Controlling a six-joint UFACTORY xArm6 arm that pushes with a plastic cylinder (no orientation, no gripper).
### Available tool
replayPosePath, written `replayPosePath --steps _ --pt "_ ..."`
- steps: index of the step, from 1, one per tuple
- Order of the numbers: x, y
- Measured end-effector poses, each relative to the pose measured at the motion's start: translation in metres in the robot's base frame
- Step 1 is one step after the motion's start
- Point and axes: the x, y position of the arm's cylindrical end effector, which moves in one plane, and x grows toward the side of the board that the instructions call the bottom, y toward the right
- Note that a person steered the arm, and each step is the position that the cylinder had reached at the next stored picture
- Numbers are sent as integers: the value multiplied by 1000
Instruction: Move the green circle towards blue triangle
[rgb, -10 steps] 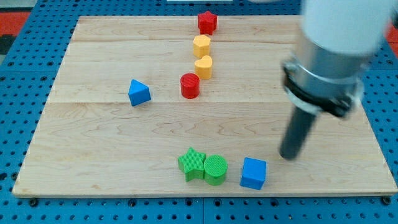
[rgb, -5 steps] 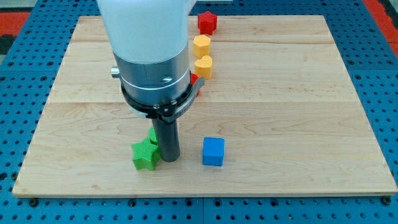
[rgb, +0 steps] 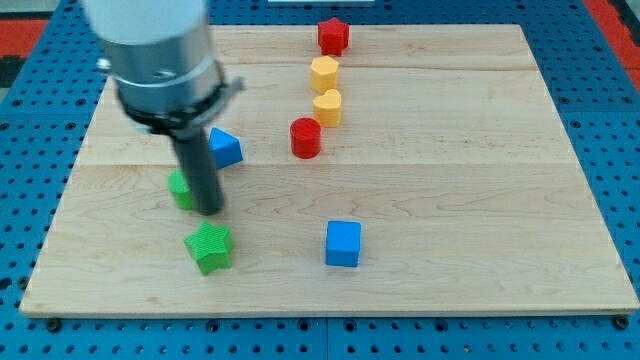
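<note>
The green circle (rgb: 181, 190) sits left of centre on the wooden board, partly hidden behind my rod. My tip (rgb: 208, 211) rests on the board right against the circle's right side. The blue triangle (rgb: 226, 148) lies just above and to the right of the circle, partly hidden by the rod.
A green star (rgb: 209, 247) lies below the tip. A blue cube (rgb: 343, 243) sits at lower centre. A red cylinder (rgb: 305, 138), two yellow blocks (rgb: 327, 106) (rgb: 323, 73) and a red star (rgb: 333, 36) run up towards the view's top.
My tip swept from the view's right to the left, then up and left. The green circle moved up and left, near the blue triangle. The green star and blue cube shifted left.
</note>
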Motion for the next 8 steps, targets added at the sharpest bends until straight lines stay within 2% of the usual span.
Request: replayPosePath --steps 1,2,3,4,5,7,8 --pt "-17 -38" --pt "-31 -37" --pt "-9 -64" --pt "-30 -83" --pt "-56 -43" --pt "-86 -47" --pt "-44 -75"
